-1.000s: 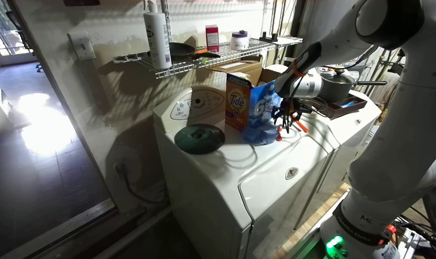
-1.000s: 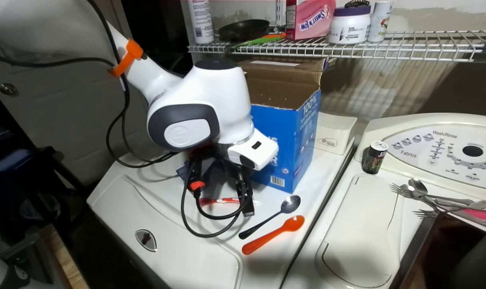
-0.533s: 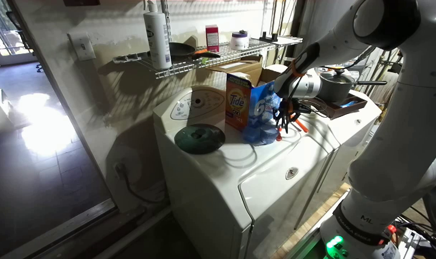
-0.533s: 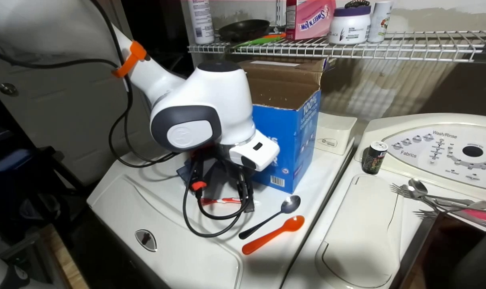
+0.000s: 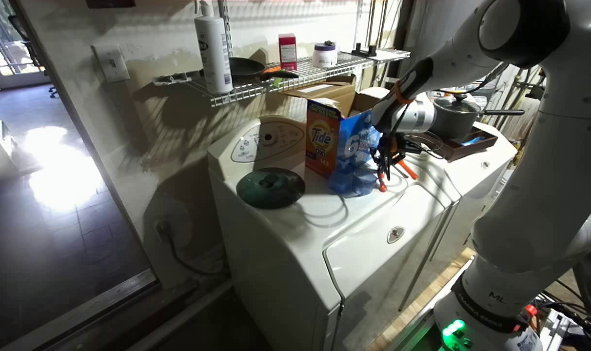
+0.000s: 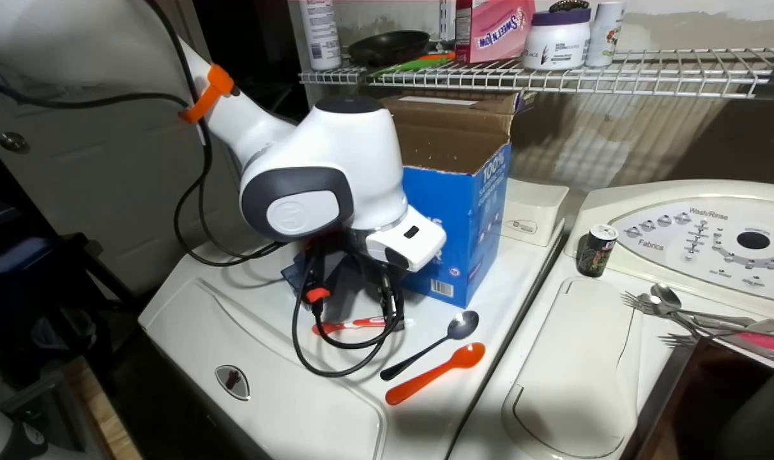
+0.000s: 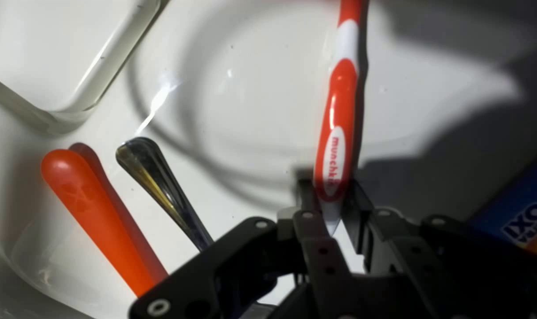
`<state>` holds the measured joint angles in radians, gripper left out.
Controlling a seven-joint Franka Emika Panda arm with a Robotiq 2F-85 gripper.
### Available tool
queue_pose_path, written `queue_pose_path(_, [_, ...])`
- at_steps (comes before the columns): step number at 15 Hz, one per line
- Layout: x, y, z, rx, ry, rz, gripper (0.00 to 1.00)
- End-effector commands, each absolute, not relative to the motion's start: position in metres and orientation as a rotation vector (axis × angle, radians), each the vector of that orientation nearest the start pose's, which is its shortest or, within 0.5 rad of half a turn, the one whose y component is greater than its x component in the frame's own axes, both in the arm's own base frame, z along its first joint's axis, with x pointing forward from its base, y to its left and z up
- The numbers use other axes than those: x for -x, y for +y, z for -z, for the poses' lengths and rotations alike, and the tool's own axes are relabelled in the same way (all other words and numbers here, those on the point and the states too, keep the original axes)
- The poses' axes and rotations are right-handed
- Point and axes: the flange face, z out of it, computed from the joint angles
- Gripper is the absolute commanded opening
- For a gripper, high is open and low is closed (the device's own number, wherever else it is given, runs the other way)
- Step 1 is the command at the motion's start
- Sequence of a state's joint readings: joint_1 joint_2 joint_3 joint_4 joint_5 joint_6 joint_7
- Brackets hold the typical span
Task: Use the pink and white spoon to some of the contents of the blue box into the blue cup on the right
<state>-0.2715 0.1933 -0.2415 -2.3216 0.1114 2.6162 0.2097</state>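
Your gripper (image 7: pixel 332 197), near the blue box (image 6: pixel 479 236), is clamped on the lettered end of the pink and white spoon (image 7: pixel 341 97).

Claw (image 7: pixel 333 201) gripping red-and-white spoon (image 7: pixel 339 104), metal handle (image 7: pixel 164 190), orange handle (image 7: pixel 95 212), blue box (image 7: pixel 522 201)

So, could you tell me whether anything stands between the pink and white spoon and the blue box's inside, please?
Yes: the upright wall of the blue box. The pink and white spoon, held in the gripper, is below the rim; the top is open, so lifting the spoon over should probably work.
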Motion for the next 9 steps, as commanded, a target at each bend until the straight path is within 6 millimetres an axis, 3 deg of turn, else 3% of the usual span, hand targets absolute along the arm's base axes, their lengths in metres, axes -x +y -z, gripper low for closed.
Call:
queue_pose_path(1, [-0.462, -0.267, -0.276, 2.881, 1.248, 0.164, 0.05])
queue_pose_path(5, [-0.449, -0.273, -0.308, 2.927, 1.266, 0.251, 0.05])
queue_pose_path(9, [-0.447, -0.274, -0.360, 3.060, 1.178, 0.425, 0.05])
